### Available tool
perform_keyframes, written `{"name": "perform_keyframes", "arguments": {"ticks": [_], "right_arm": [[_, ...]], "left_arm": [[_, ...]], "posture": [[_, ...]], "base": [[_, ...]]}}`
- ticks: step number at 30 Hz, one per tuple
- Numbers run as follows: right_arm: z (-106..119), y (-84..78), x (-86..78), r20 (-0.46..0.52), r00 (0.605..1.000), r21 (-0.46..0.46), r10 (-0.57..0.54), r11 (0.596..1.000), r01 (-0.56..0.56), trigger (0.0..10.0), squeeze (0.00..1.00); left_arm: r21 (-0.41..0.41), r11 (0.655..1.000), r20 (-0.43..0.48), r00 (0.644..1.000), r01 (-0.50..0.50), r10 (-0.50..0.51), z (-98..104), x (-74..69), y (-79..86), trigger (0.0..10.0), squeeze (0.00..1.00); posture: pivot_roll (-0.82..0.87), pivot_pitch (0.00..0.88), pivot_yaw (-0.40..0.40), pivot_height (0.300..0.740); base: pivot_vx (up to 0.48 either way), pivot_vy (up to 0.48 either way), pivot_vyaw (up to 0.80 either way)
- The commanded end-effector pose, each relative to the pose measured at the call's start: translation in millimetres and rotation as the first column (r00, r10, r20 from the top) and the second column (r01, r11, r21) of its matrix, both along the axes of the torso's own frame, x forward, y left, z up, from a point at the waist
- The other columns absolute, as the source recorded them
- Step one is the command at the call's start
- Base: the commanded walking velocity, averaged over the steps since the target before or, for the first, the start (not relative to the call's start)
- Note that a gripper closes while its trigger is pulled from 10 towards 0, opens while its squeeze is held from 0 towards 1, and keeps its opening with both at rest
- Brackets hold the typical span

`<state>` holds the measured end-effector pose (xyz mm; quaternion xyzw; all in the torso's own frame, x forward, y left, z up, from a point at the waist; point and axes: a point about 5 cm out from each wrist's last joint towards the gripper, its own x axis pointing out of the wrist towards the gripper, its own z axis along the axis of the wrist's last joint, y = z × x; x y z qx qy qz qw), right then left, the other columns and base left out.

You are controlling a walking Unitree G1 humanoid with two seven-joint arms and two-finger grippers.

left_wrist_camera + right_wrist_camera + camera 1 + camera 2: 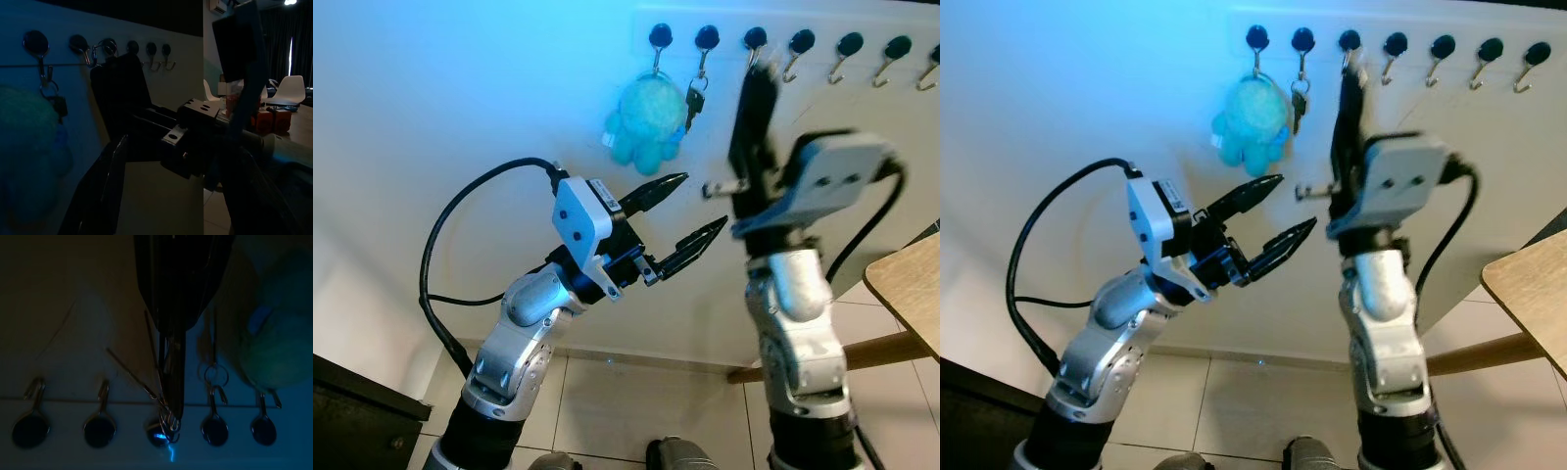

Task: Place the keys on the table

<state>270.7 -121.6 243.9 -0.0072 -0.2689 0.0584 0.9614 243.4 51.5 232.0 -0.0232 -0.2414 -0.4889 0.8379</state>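
A row of black wall hooks runs along the white wall. A blue plush key fob hangs from the first hook, and a small key from the second. My right gripper reaches straight up to the third hook. In the right wrist view its fingers are pressed together on a thin metal key ring at that hook. My left gripper is open with nothing in it, held below the plush fob and just left of the right arm.
A wooden table juts in at the right edge, with a wooden leg below it. Dark furniture stands at the lower left. Tiled floor lies beneath. Several hooks to the right are bare.
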Motion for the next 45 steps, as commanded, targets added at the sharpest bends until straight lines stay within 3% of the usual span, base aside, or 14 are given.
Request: {"name": "perform_keyframes", "arguments": {"ticks": [1, 11, 12, 15, 16, 20, 21, 35, 36, 40, 41, 42, 43, 45], "right_arm": [[-25, 6.0, 1.8, -0.111, 0.993, -0.027, 0.033, 0.999, -0.036, 10.0, 0.00], [-29, -0.6, 3.7, -0.120, 0.993, -0.019, 0.002, 1.000, -0.004, 10.0, 0.00], [-28, -1.4, 3.3, -0.112, 0.994, -0.020, -0.003, 1.000, 0.001, 10.0, 0.67], [-28, -2.2, 3.0, -0.103, 0.995, -0.021, -0.010, 1.000, 0.007, 10.0, 0.67], [-27, -2.6, 2.4, -0.094, 0.996, -0.023, -0.011, 1.000, 0.009, 10.0, 1.00], [-24, -3.9, 0.5, -0.068, 0.997, -0.027, -0.027, 0.999, 0.025, 10.0, 1.00], [-24, -4.1, -0.2, -0.060, 0.998, -0.030, -0.030, 0.999, 0.028, 10.0, 0.00], [-2, -3.9, -9.0, 0.097, 0.994, -0.045, -0.051, 0.997, 0.056, 10.0, 0.04], [-2, -4.8, -8.4, 0.097, 0.994, -0.046, -0.060, 0.997, 0.064, 10.0, 1.00], [-2, -6.3, -4.3, 0.081, 0.994, -0.057, -0.078, 0.995, 0.083, 10.0, 1.00], [-3, -6.8, -3.2, 0.075, 0.994, -0.056, -0.083, 0.995, 0.087, 10.0, 0.64], [-3, -6.8, -3.2, 0.075, 0.994, -0.056, -0.083, 0.995, 0.087, 10.0, 0.64], [-4, -8.1, -1.3, 0.063, 0.994, -0.059, -0.094, 0.993, 0.098, 10.0, 0.00], [-8, -13.1, 2.8, 0.042, 0.991, -0.059, -0.124, 0.990, 0.127, 10.0, 0.00]], "left_arm": [[0.027, 1.000, 0.004, 1.000, 0.005, -0.006, -3, -2.1, -1.0, 10.0, 0.00], [0.024, 1.000, 0.006, 1.000, 0.004, -0.004, -1, -1.4, -1.3, 10.0, 0.00], [0.024, 1.000, 0.006, 1.000, 0.004, -0.004, -1, -1.4, -1.2, 10.0, 0.00], [0.023, 1.000, 0.007, 1.000, 0.004, -0.004, -1, -1.4, -1.2, 10.0, 0.00], [0.023, 1.000, 0.007, 1.000, 0.003, -0.003, -1, -1.5, -1.2, 10.0, 0.00], [0.021, 1.000, 0.006, 1.000, 0.002, -0.002, -1, -1.8, -1.0, 10.0, 0.00], [0.021, 1.000, 0.006, 1.000, 0.003, -0.003, -2, -1.9, -1.1, 10.0, 0.00], [0.021, 1.000, 0.006, 1.000, 0.008, -0.008, -2, -3.0, -1.3, 10.0, 0.00], [0.020, 1.000, 0.006, 1.000, 0.009, -0.009, -2, -3.1, -1.4, 10.0, 0.00], [0.019, 1.000, 0.005, 1.000, 0.010, -0.010, -2, -3.4, -1.7, 10.0, 0.00], [0.019, 1.000, 0.005, 1.000, 0.010, -0.010, -2, -3.6, -1.7, 10.0, 0.00], [0.019, 1.000, 0.005, 1.000, 0.010, -0.010, -2, -3.6, -1.7, 10.0, 0.00], [0.020, 1.000, 0.005, 1.000, 0.010, -0.010, -2, -3.7, -2.0, 10.0, 0.00], [0.021, 1.000, 0.004, 1.000, 0.008, -0.008, -2, -3.7, -2.2, 10.0, 0.00]], "posture": [[0.03, 0.120, -0.001, 0.740], [0.03, 0.120, 0.001, 0.740], [0.03, 0.120, 0.001, 0.740], [0.03, 0.120, 0.001, 0.740], [0.03, 0.121, 0.001, 0.740], [0.03, 0.120, 0.002, 0.740], [0.03, 0.121, 0.002, 0.740], [0.03, 0.115, 0.003, 0.740], [0.03, 0.115, 0.002, 0.740], [0.03, 0.115, 0.002, 0.740], [0.03, 0.115, 0.002, 0.740], [0.03, 0.115, 0.002, 0.740], [0.03, 0.117, -0.001, 0.740], [0.03, 0.121, -0.002, 0.740]], "base": [[0.000, 0.000, 0.00], [0.000, 0.000, 0.00], [0.000, 0.000, 0.00], [0.000, 0.000, 0.00], [0.000, 0.000, 0.00], [0.000, 0.000, 0.00], [0.000, 0.000, 0.00], [0.000, 0.000, 0.00], [0.000, 0.000, 0.00], [0.000, 0.000, 0.00], [0.000, 0.000, 0.00], [0.000, 0.000, 0.00], [0.000, 0.000, 0.00], [0.000, 0.000, 0.00]]}}
